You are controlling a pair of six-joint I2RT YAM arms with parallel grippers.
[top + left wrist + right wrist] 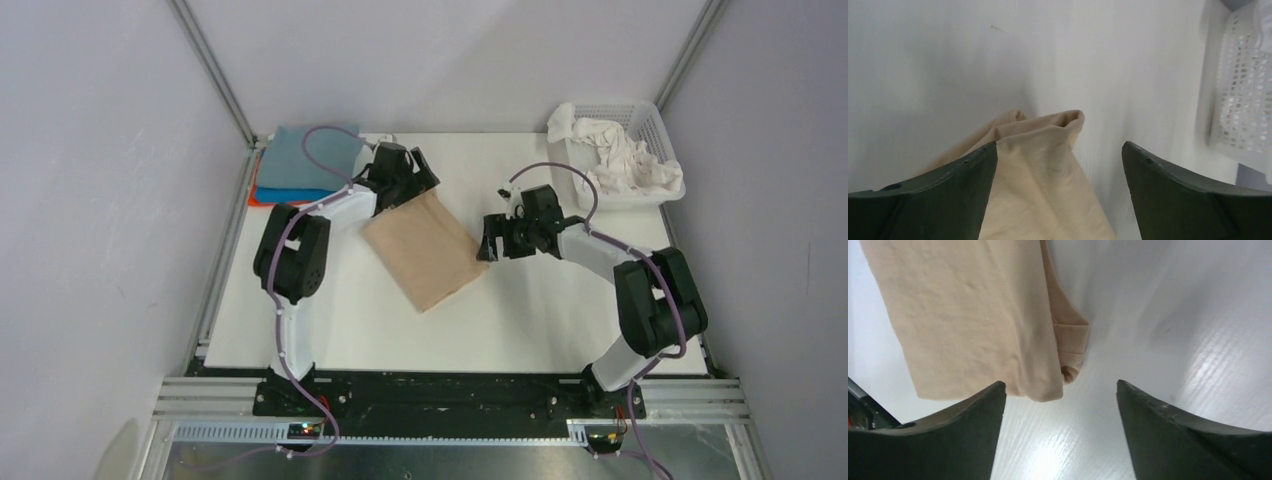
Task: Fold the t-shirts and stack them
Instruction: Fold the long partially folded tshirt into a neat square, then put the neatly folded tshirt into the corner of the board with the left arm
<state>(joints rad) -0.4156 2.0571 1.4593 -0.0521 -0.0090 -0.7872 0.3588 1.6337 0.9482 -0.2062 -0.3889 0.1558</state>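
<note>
A folded tan t-shirt (425, 250) lies slantwise on the white table (530, 320). My left gripper (420, 180) is open right at its far corner, jaws wide, with the cloth (1043, 170) between and below them. My right gripper (490, 245) is open and empty just off the shirt's right corner (973, 315). A stack of folded shirts sits at the back left: grey-blue (310, 155) on top, bright blue (285, 195) and orange (258, 200) edges under it. White shirts (625, 160) lie crumpled in the basket.
The white mesh basket (655, 120) stands at the back right corner and shows in the left wrist view (1243, 100). Grey walls enclose the table on three sides. Both arm bases sit on the metal rail at the near edge.
</note>
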